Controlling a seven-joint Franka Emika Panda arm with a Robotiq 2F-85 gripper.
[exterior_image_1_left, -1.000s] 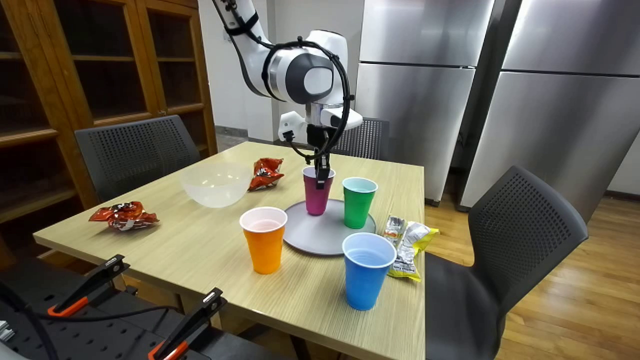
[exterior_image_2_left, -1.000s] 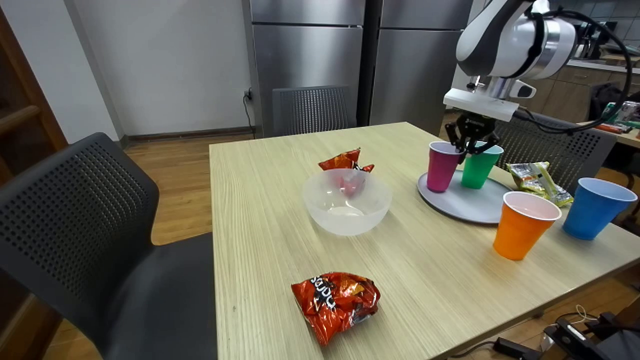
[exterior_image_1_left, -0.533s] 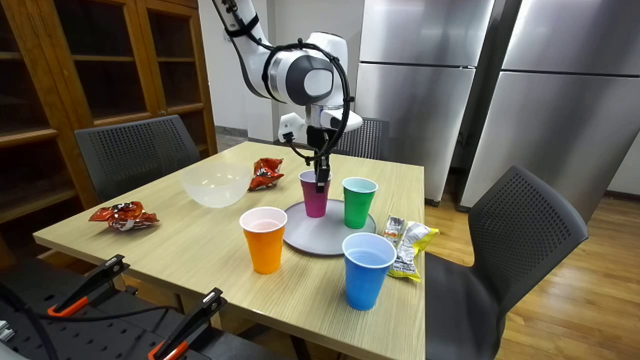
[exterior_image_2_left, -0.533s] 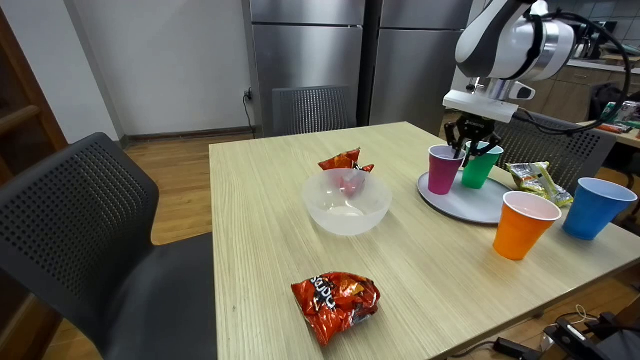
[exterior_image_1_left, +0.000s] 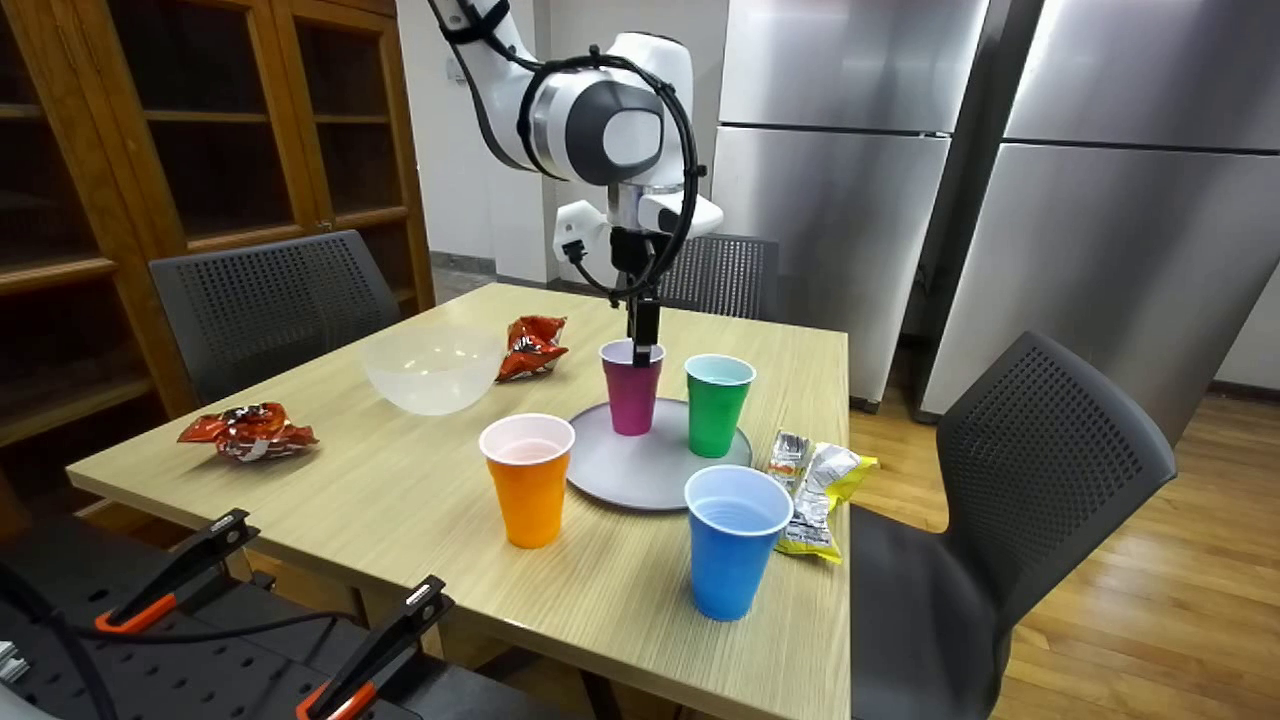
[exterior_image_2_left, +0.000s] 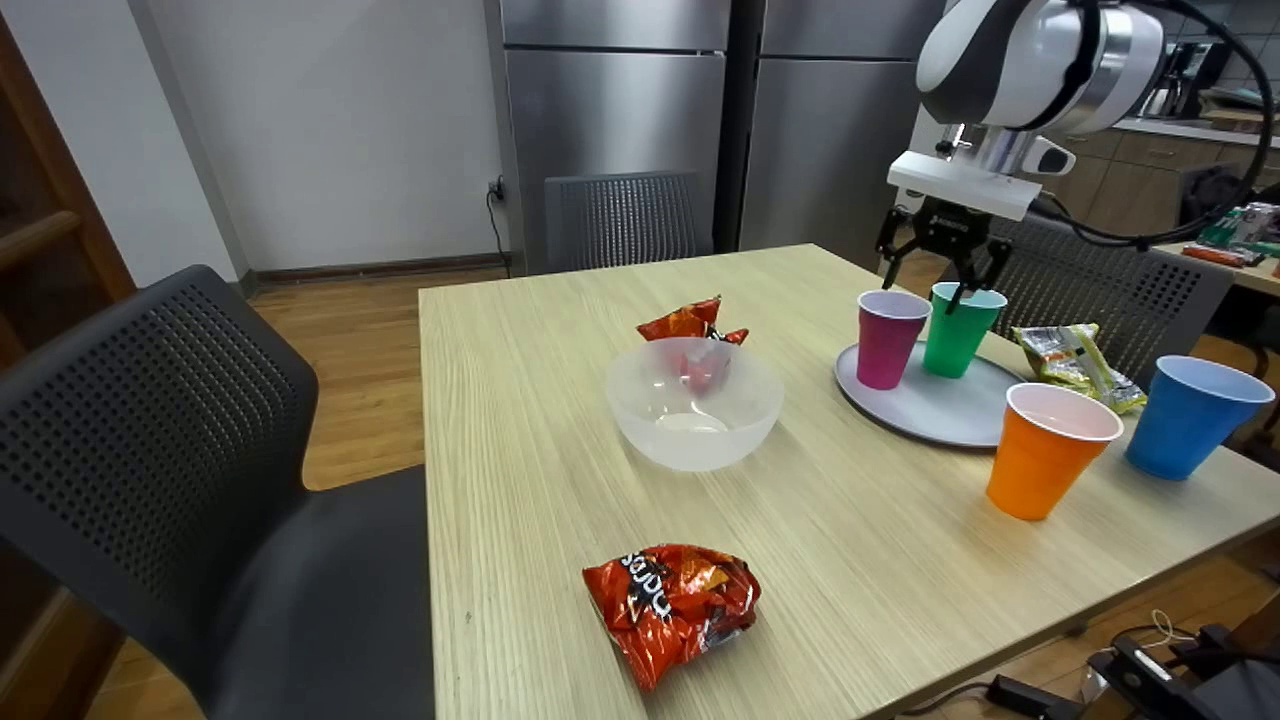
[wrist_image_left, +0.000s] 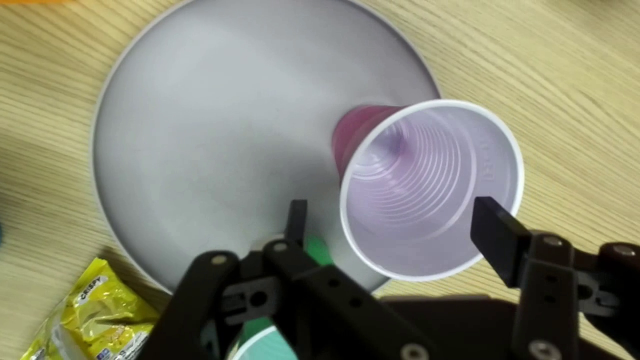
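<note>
My gripper (wrist_image_left: 387, 215) spread wide, holding nothing, near magenta cup (wrist_image_left: 432, 172). Wrist view: cup three o'clock on plate (wrist_image_left: 215, 125), green cup (wrist_image_left: 270, 347) six.

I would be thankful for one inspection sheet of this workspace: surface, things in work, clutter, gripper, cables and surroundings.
Surface: pale table with wood grain.
Things in work: purple cup, upright on plate, near green cup.
Clutter: orange cup, blue cup, bowl, two red bags, yellow bag.
Gripper: open, close to purple cup's rim; contact cannot be told; held thing: nothing seen.
Cables: black cable looped along arm.
Surroundings: chairs, fridges, cabinet.
</note>
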